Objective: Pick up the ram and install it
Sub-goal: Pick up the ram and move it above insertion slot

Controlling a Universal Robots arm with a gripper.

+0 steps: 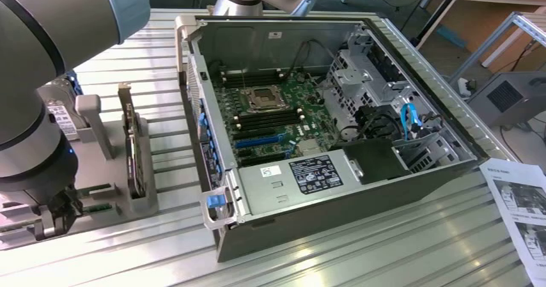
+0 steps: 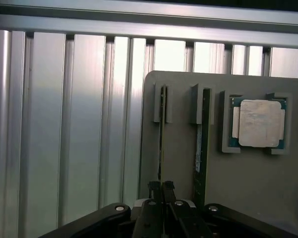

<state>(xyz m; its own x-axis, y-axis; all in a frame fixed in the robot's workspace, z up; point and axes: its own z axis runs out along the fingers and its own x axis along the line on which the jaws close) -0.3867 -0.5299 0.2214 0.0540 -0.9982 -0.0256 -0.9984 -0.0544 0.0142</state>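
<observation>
Black metal fingers [image 2: 154, 201] of the gripper [image 2: 162, 187] sit closest to the wrist camera, pressed together and pinching the near end of the ram [image 2: 162, 129], a long thin circuit-board stick seen edge-on with a greenish-gold edge. The ram stands on its edge on a flat grey holder plate [image 2: 181, 163], its far end seated between the cheeks of a small grey upright bracket [image 2: 161, 103]. Just beside it, apart from the fingers, a second dark memory stick [image 2: 203, 134] with a white label stands in its own grey bracket. Beyond that a square silver processor chip [image 2: 259, 123] with a green border lies flat in a grey recessed frame on the same plate. The plate rests on the ribbed aluminium bench [image 2: 64, 124]. In the exterior view the thick grey robot arm [image 1: 34, 108] reaches down at the bench's near corner on the exterior view's left, where the grey holders stand. Next to it a dark flat unit [image 1: 135, 149] stands on edge in a grey rack. An open black computer case [image 1: 444, 172] lies on its side at the middle of the bench, well apart from the ram. Inside are a silver power supply [image 1: 290, 175] with a black label, then the green motherboard [image 1: 286, 101]. A printed paper sheet [image 1: 520, 210] lies at the bench's edge on the exterior view's right.
</observation>
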